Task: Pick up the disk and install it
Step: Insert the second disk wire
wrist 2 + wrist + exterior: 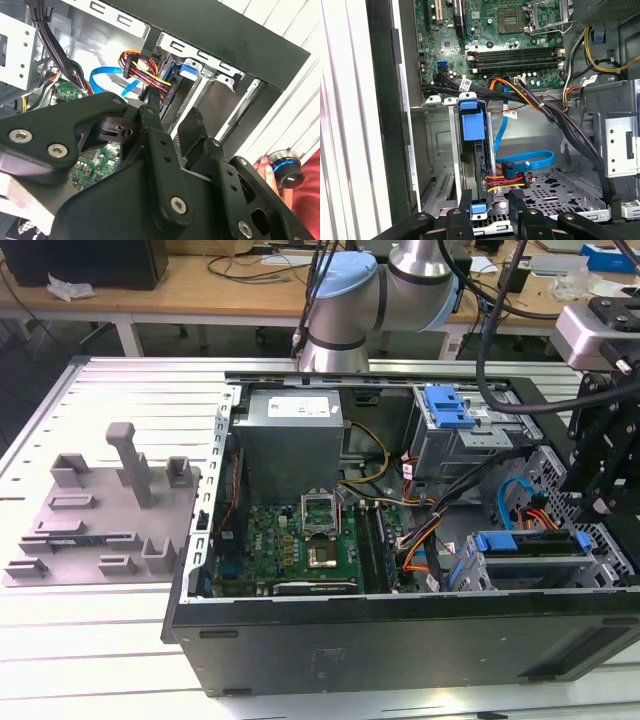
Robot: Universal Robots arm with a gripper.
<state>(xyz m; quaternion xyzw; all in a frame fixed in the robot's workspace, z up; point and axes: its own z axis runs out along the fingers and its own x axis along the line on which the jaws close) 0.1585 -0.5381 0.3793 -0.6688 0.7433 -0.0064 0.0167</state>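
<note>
Behind the grey slatted table [110, 640] stand wooden benches. On it lies an open computer case [400, 640]. At the exterior view's right, the gripper [490, 202] hangs released over the disk [476, 145], which stands edgewise inside the drive cage [437, 150].

The disk [473, 150] sits upright in its cage slot (blue bracket showing), tool [489, 207] straddling it.

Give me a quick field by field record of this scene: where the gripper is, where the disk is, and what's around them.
gripper: over the lower drive cage inside the open computer case, fingers either side of the disk's end
disk: standing on edge in the cage slot, blue carrier showing
cables: red, orange and yellow plug beside the disk
motherboard: exposed in the case
grey fixture plate: on the table, exterior view's left
</note>
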